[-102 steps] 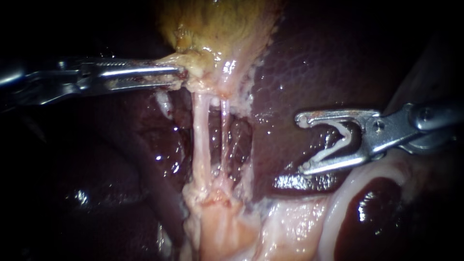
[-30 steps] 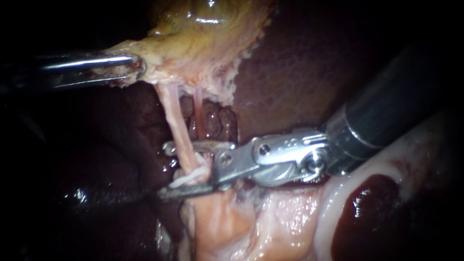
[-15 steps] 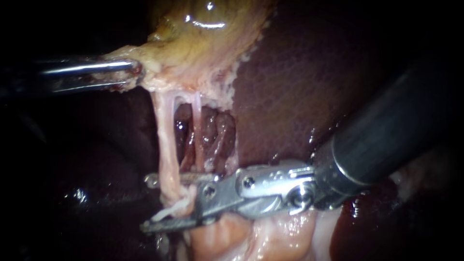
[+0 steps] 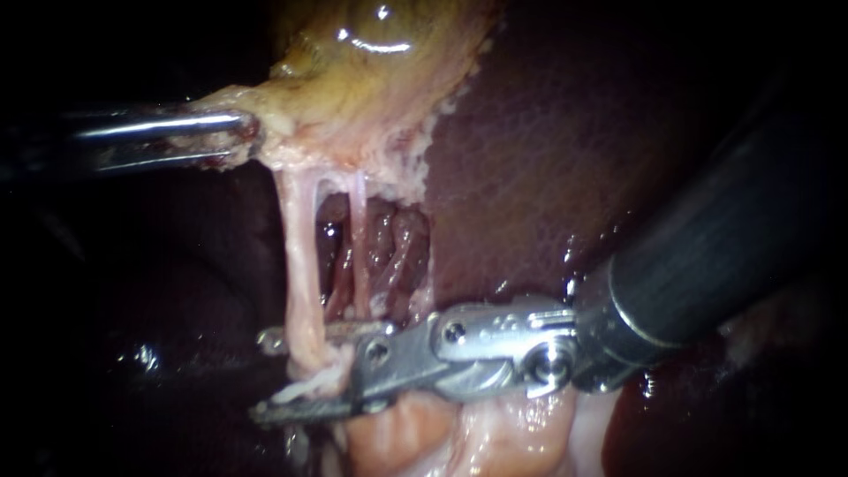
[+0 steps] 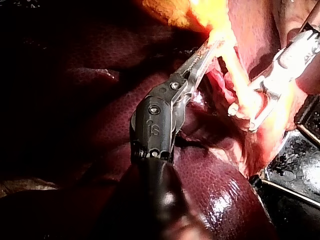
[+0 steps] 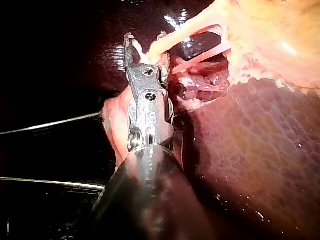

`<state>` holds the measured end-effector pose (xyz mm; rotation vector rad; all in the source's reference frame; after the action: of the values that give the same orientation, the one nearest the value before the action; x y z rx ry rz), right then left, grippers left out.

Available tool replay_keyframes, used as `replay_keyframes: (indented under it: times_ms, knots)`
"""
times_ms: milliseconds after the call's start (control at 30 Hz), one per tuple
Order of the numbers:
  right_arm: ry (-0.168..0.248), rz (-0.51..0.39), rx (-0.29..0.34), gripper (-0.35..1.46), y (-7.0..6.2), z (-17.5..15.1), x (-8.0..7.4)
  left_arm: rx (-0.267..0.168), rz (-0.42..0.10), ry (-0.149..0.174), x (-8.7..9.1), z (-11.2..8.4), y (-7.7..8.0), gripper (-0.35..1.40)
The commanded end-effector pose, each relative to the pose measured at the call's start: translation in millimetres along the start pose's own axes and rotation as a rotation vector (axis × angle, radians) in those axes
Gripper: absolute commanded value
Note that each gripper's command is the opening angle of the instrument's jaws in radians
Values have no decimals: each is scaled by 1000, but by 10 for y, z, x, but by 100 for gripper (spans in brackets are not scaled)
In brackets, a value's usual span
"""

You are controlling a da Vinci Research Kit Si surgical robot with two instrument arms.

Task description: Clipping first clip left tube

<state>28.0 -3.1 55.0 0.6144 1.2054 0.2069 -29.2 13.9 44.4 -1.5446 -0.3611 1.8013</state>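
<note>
Left tube point(image 4: 300, 265), lower centre-left, passes between your right instrument's point(image 4: 263, 374) spread jaws, a pale clip point(image 4: 299, 389) beside it. It looks soft, slick and easily torn; close squarely across its lower end while your left instrument point(image 4: 243, 137), pinching the gallbladder point(image 4: 371, 79) at upper left, stretches it.

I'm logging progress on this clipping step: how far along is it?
Done: the left instrument grips the gallbladder so the left tube stands taut, and the right instrument straddles it with open jaws. In hand: a pale clip between them sits against the tube, not yet squeezed shut. Left: closing the jaws, then backing off with the clip on.
</note>
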Motion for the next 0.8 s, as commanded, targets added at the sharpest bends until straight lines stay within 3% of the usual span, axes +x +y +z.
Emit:
replay_keyframes:
  times_ms: [33,800]
  knots:
    - [0,0,0,28,0,0,-1,0,0,0,0,0,0,-35]
    - [0,-1,-2,-24,1,1,-1,0,-1,0,0,1,0,-35]
